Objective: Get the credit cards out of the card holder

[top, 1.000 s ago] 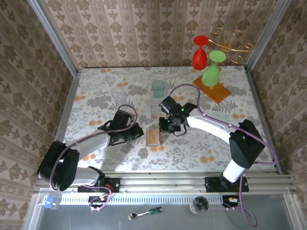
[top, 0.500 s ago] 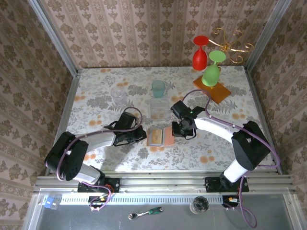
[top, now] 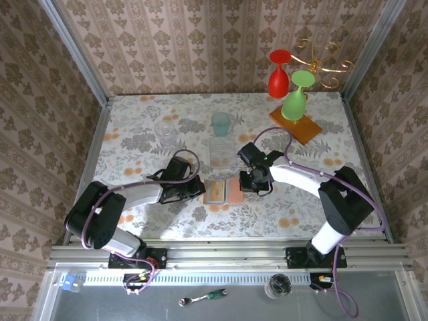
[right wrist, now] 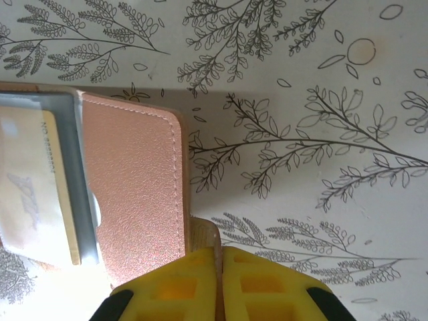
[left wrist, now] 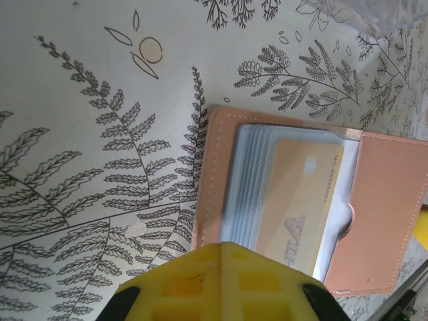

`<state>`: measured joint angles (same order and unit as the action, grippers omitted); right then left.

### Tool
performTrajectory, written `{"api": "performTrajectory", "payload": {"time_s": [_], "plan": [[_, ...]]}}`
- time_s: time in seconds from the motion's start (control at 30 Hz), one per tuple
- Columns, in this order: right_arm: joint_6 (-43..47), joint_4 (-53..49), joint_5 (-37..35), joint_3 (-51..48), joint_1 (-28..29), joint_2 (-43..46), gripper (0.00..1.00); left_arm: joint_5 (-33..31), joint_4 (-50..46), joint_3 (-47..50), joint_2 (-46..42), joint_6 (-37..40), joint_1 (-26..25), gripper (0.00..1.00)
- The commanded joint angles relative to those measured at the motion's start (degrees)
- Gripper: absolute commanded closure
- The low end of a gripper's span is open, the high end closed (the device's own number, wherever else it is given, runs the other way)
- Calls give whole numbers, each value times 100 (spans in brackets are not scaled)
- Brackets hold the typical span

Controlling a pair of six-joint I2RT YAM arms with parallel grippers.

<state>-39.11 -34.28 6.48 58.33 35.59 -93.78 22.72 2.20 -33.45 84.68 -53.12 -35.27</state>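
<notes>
Card holder open flat at the middle of the bench, slightly to the near side, grey pockets up (orange-gold credit card tucked in the top pocket). At its left edge, left gripper, fingers pressed together. At its right edge, right gripper, likewise pressed together, a small tan tab at the tips.
</notes>
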Motion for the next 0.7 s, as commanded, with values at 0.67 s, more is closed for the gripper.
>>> {"api": "performTrajectory", "payload": {"time_s": [0.67], "plan": [[-37,494,-109,-252,-35,-505,91,18,-211,141,186,39,167,100]]}}
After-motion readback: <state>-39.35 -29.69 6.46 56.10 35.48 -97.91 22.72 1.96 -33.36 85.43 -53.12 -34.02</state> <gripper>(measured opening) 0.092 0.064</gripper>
